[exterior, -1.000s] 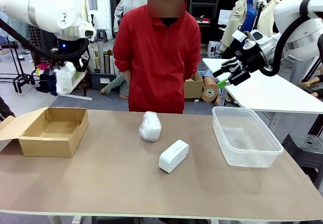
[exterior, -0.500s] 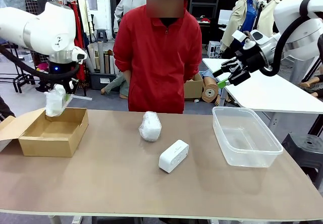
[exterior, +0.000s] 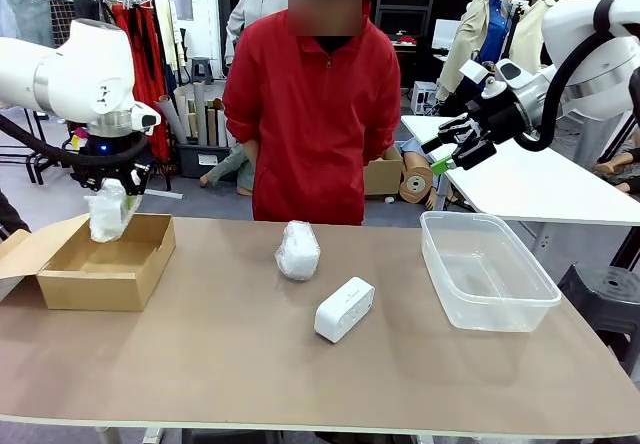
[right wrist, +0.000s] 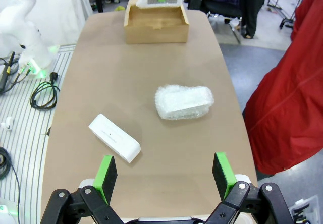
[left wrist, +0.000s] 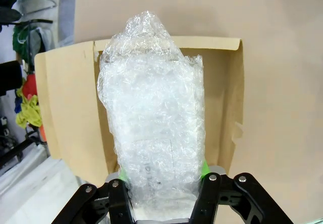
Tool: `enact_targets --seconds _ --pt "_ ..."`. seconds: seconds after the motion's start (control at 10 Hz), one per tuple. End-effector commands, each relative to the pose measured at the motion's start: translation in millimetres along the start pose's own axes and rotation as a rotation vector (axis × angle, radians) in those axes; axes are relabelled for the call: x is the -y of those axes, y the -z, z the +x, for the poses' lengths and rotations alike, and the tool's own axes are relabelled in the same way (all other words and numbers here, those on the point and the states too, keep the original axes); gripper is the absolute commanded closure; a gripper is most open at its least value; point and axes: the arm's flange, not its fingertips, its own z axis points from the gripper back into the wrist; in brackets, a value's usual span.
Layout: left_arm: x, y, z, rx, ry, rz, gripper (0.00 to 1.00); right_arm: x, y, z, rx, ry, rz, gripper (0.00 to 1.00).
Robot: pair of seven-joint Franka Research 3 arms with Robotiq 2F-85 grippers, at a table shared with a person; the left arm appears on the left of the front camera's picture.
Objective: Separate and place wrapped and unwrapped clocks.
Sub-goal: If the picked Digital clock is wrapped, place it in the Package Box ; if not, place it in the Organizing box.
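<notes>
The robot's left pincer (exterior: 111,190) is clamped tight on a wrapped clock (exterior: 107,214), its green pads (left wrist: 204,168) pressed against the two sides of the crinkly bundle (left wrist: 151,108), which extends straight out beyond the fingertips. Directly past the held bundle lies an open cardboard box (left wrist: 222,98). From the front view the bundle hangs over the box's (exterior: 110,264) far left corner, though whether its lower end has passed below the rim is hard to judge from this angle. The right pincer (exterior: 432,156) is raised well above the table (exterior: 200,364) with its jaws spread wide and nothing between them. In its own wrist view (right wrist: 164,173) the unwrapped clock (right wrist: 114,137), a smooth white block, lies on the table ahead of its left finger, and a second wrapped clock (right wrist: 183,102) lies a little farther out, ahead of the gap between the fingers and apart from the block. The cardboard box (right wrist: 156,24) stands at the far end of that view. In the front view the second wrapped clock (exterior: 297,250) and the unwrapped clock (exterior: 344,309) rest mid-table, between the two pincers, and a clear plastic tub (exterior: 487,316) stands below the right pincer. A person in a red jacket (exterior: 320,114) stands at the table's far edge, between the two pincers.
</notes>
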Motion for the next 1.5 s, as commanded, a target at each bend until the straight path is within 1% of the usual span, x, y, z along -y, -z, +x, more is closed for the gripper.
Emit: enact_targets --seconds 0.0,0.8,0.9,1.0,1.1,1.4 --pt "0 -2 0 0.002 0.013 0.02 1.0 0 -1 2 0.0 -0.003 -0.002 0.0" --pt "0 -2 0 0.002 0.013 0.02 1.0 0 -1 2 0.0 -0.003 -0.002 0.0" --pt "3 0 0 0.0 0.009 0.005 1.0 0 -1 2 0.0 -0.003 -0.002 0.0" --pt "-8 5 0 -0.008 0.018 0.006 1.0 0 -1 2 0.0 -0.003 -0.002 0.0" --pt "-14 10 -2 0.014 0.011 0.009 1.0 0 -1 2 0.0 -0.003 -0.002 0.0" --pt "-29 24 -4 0.021 0.007 0.0 1.0 0 -1 2 0.0 -0.003 -0.002 0.0"
